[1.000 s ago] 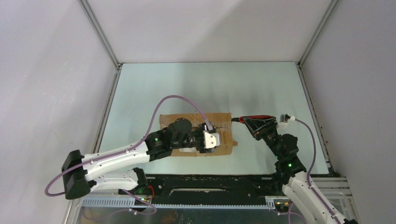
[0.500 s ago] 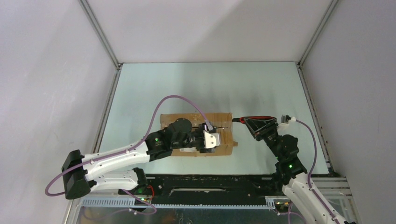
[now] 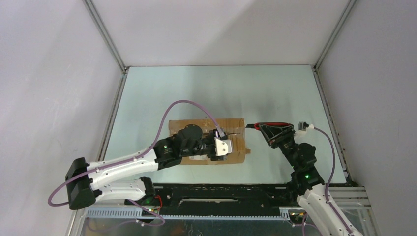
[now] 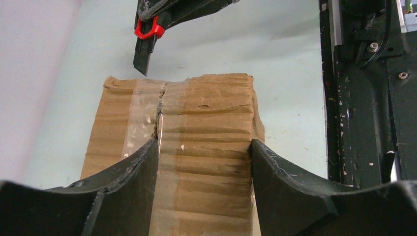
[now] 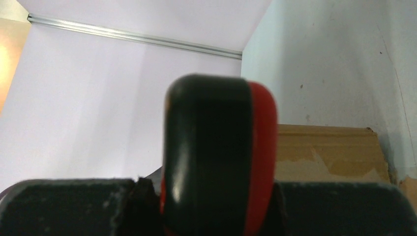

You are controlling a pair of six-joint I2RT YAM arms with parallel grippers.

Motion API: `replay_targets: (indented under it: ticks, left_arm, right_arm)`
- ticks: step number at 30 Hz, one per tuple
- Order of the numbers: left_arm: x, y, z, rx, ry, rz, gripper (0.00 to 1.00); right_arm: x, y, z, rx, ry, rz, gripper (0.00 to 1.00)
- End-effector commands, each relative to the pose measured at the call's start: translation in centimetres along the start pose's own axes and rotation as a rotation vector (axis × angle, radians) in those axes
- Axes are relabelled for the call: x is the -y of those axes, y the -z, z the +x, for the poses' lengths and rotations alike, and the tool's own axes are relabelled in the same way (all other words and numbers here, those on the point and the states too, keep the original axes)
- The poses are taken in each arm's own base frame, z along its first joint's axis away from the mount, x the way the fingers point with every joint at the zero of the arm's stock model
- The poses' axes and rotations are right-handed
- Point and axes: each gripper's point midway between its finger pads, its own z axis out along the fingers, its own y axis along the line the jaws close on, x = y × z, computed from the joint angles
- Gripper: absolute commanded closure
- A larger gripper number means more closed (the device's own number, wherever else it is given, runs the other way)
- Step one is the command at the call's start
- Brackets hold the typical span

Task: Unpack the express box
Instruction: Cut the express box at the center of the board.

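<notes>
Left fingers grip the closed, taped express box; right fingers clamp the utility knife.

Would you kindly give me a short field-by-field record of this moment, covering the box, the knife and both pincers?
express box: held above the table by the left pincer, flaps closed, taped seam up
tape: clear strip along the seam, which looks partly split near one end
left pincer: closed on the box, gripping it
right pincer: shut on the utility knife
utility knife: red and black, tip just off the box's right end by the seam; contact unclear
</notes>
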Motion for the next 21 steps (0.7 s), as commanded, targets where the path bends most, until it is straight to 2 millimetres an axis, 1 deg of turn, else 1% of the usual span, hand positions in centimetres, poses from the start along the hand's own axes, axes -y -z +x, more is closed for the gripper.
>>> replay_targets:
  ticks: [1,9,14,17,21]
  left_arm:
    - [-0.5,-0.3,-0.7,0.035,-0.029,-0.027,0.80]
    - [-0.5,-0.4,-0.6,0.031,-0.026,-0.024,0.81]
    - [-0.5,-0.5,-0.6,0.033,-0.028,-0.025,0.81]
    - [-0.5,-0.6,-0.6,0.032,-0.031,-0.024,0.81]
    - [-0.5,-0.7,-0.6,0.031,-0.041,-0.020,0.82]
  right_arm:
    - [-2.6,0.1,-0.1,-0.010,0.023,-0.076,1.00]
    - [-3.2,0.2,0.4,-0.033,0.012,-0.103,1.00]
    - [-3.2,0.5,0.7,-0.040,0.012,-0.104,1.00]
    - [-3.7,0.5,1.4,-0.082,0.008,-0.124,1.00]
    - [-3.6,0.8,2.4,-0.122,-0.003,-0.128,1.00]
